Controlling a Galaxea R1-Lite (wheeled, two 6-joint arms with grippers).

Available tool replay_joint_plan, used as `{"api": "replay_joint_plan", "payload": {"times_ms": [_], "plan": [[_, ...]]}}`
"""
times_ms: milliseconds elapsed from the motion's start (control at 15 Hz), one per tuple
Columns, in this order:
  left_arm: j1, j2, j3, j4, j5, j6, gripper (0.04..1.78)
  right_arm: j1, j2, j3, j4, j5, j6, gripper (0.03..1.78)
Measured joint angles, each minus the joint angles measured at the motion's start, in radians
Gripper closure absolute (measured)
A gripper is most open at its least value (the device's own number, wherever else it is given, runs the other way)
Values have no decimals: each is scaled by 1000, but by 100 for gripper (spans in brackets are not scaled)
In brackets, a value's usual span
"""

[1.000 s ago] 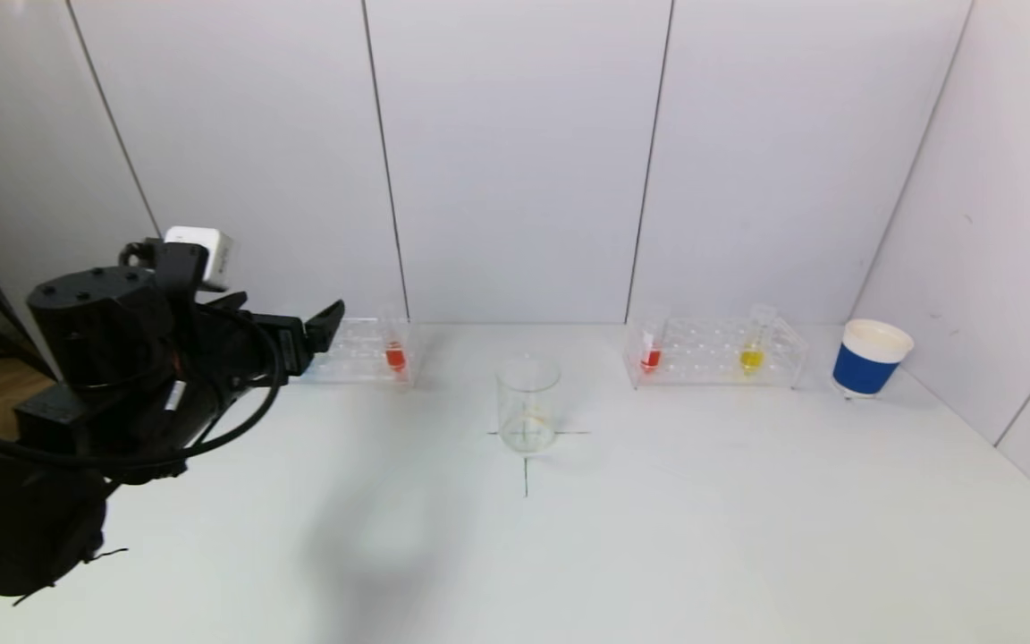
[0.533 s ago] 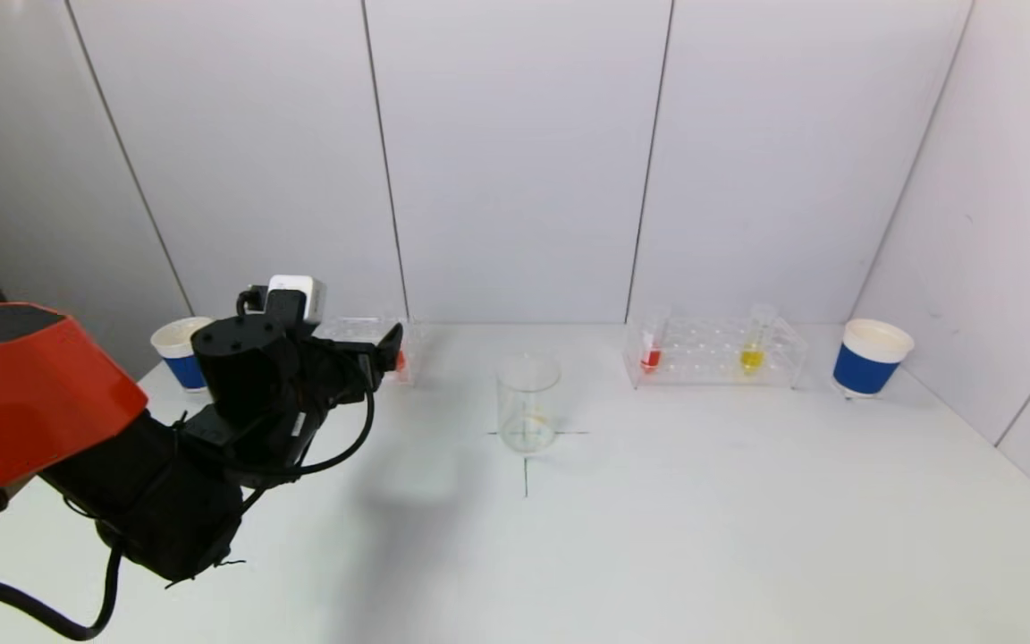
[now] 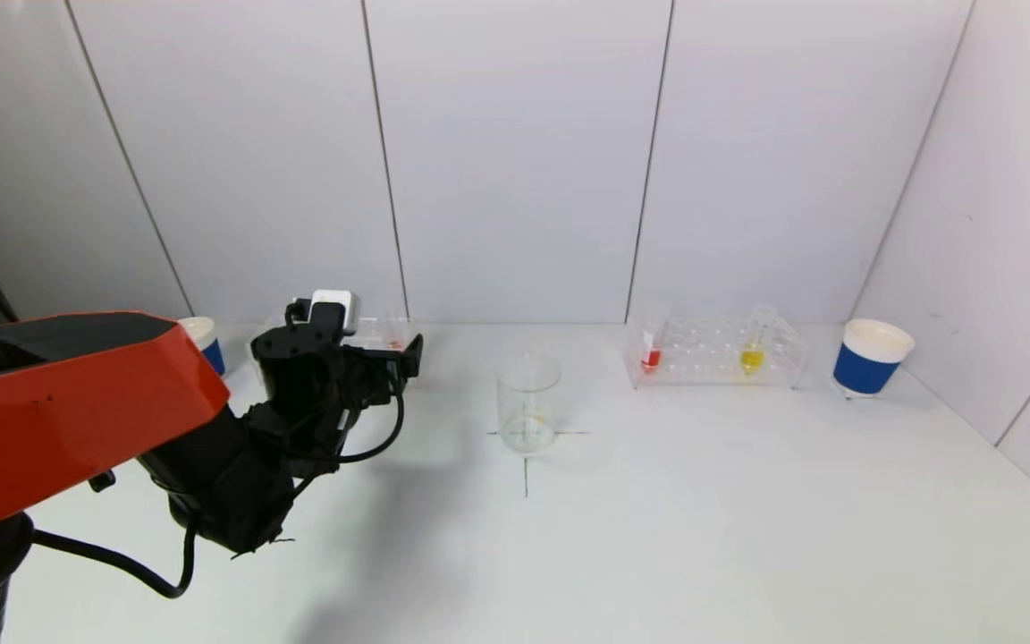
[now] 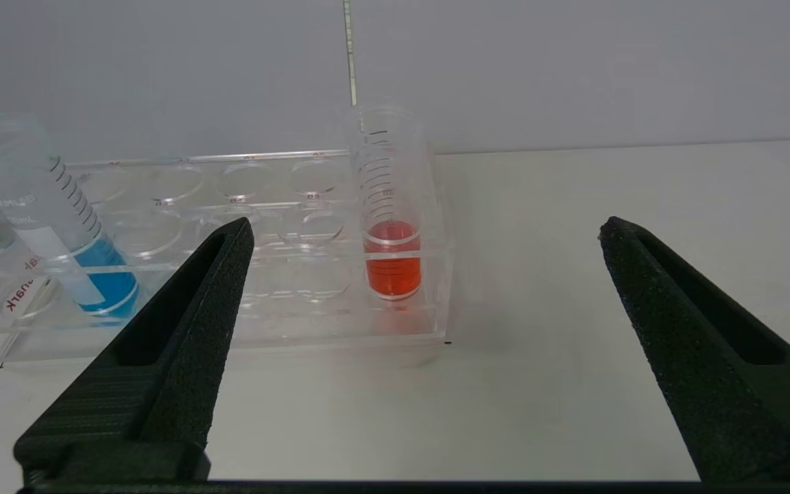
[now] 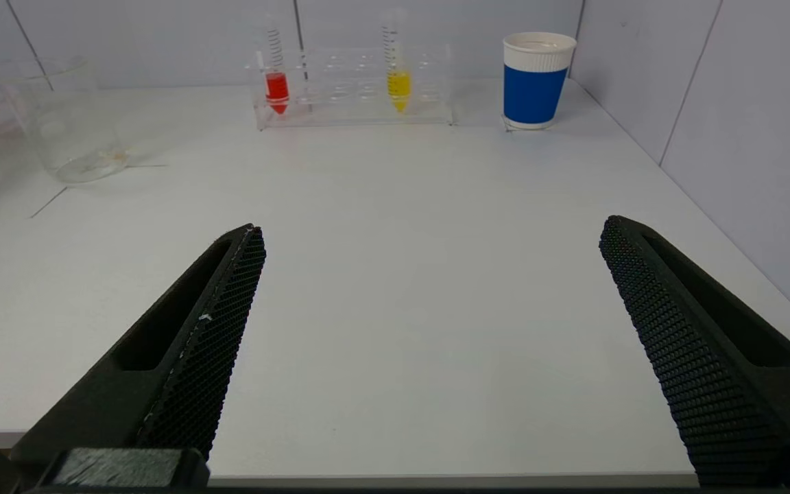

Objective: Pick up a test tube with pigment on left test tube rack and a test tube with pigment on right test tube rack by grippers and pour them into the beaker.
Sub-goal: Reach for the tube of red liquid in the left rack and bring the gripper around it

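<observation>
left claw (image 4: 422, 233) spread wide before red tube (image 4: 391, 206) | tube printing unreadable | right claw (image 5: 429, 237) spread, parked over bench (image 5: 402, 274)

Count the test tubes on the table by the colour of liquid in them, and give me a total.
Red: 2, one in the left rack and one in the right rack
Blue: 1, in the left rack
Yellow: 1, in the right rack
Total: 4 test tubes
</observation>
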Motion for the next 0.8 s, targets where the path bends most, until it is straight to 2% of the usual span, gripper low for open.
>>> {"api": "replay_joint_plan", "payload": {"times_ms": [800], "plan": [[20,99,-133,63,5,12,6,0,0,0,0,0,0,4]]}}
